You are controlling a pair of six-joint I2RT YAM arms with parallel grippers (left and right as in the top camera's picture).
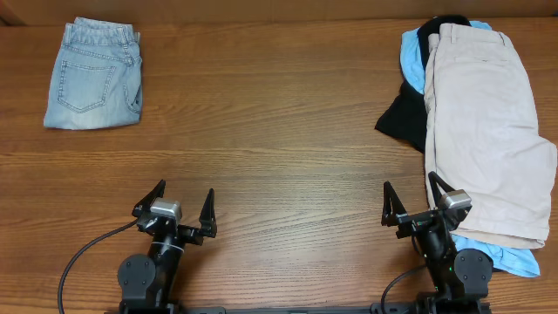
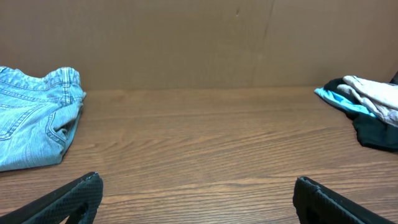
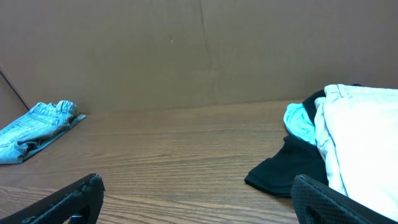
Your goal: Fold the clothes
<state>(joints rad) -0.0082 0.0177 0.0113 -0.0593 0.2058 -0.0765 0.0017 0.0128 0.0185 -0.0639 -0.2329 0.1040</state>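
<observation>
Folded light blue jeans [image 1: 93, 74] lie at the far left of the table; they show in the left wrist view [image 2: 34, 121] and the right wrist view [image 3: 37, 127]. A pile at the right holds beige shorts [image 1: 484, 122] on top of a black garment [image 1: 403, 118] and a light blue garment [image 1: 412, 57]. The pile shows in the right wrist view [image 3: 357, 146] and the left wrist view [image 2: 367, 102]. My left gripper [image 1: 180, 209] is open and empty near the front edge. My right gripper [image 1: 410, 201] is open and empty, just left of the shorts' near end.
A brown cardboard wall [image 2: 199, 37] stands along the back of the wooden table [image 1: 279, 148]. A black cable [image 1: 83, 257] runs from the left arm toward the front edge.
</observation>
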